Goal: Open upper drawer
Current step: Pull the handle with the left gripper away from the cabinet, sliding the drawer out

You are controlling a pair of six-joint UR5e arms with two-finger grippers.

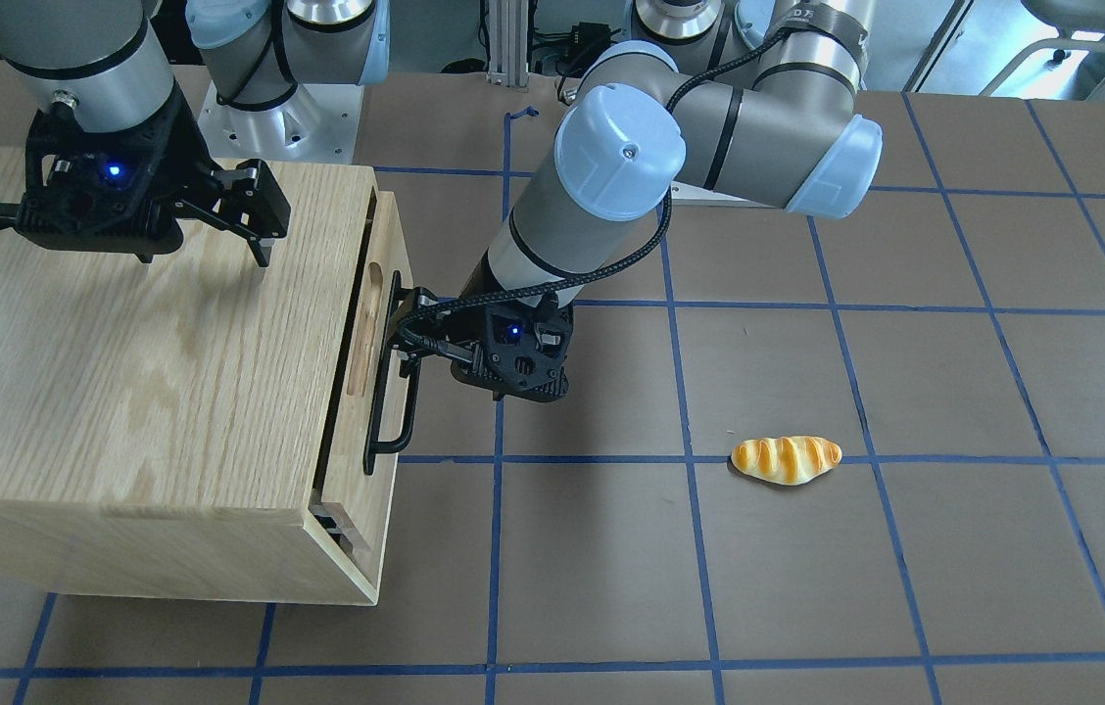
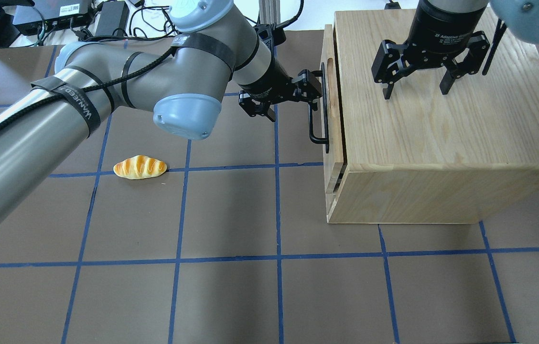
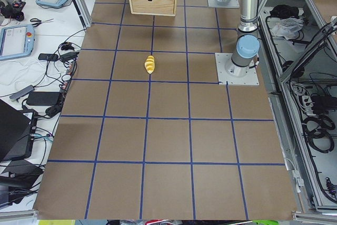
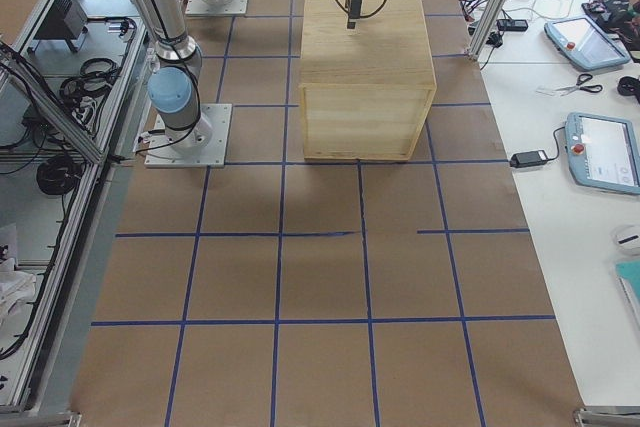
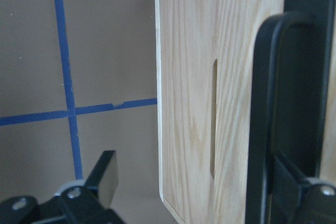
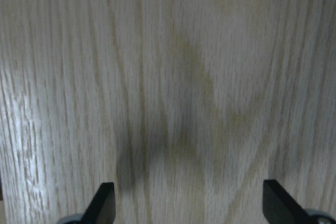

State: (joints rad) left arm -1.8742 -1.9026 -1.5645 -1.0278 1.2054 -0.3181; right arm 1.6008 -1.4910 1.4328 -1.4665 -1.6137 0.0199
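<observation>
The upper drawer (image 1: 347, 441) is the light-wood front with an elongated notch and a long black bar handle (image 1: 386, 421) on the cabinet's side. It stands a small gap out from the cabinet body (image 2: 334, 119). My left gripper (image 1: 401, 328) is open at the handle (image 2: 319, 129). In the left wrist view one finger (image 5: 294, 187) sits hooked at the bar (image 5: 268, 103), and the other (image 5: 105, 177) is far off it. My right gripper (image 2: 415, 91) is open and empty, with its fingertips (image 6: 105, 205) just over the cabinet's oak-grain top.
The wooden cabinet (image 2: 441, 143) stands on the brown, blue-taped table (image 2: 231, 286). A toy bread roll (image 2: 139, 167) lies on the table away from the cabinet, on the left arm's side. Screens and cables lie beyond the table's edges in the side views.
</observation>
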